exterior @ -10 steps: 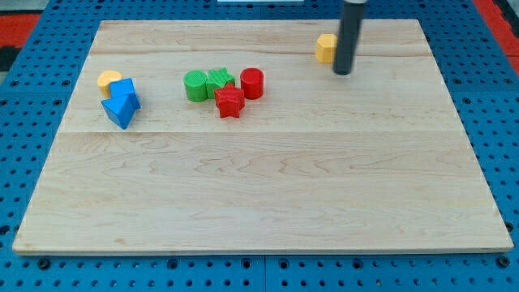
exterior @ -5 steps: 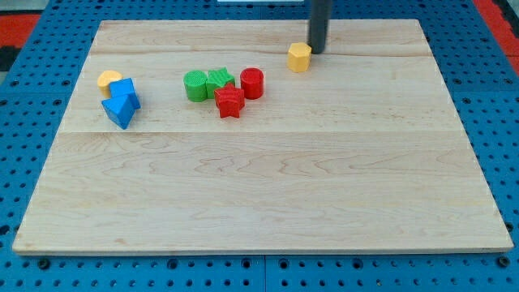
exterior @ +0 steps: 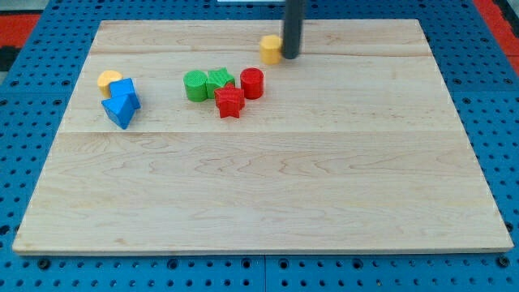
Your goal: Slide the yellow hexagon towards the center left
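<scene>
The yellow hexagon (exterior: pixel 270 49) sits near the top of the wooden board (exterior: pixel 268 195), a little right of centre. My tip (exterior: pixel 290 56) touches its right side. Just below and left of it stands a cluster: a red cylinder (exterior: pixel 252 83), a red star (exterior: pixel 229 102), a green star-like block (exterior: pixel 219 82) and a green cylinder (exterior: pixel 195 85).
At the view's left stand two blue blocks (exterior: pixel 121 101) touching each other, with a small yellow block (exterior: pixel 109 79) at their upper left. Blue pegboard (exterior: pixel 24 97) surrounds the board.
My tip has moved left along the top of the board, and the yellow hexagon has slid left with it, from the upper right to above the red cylinder.
</scene>
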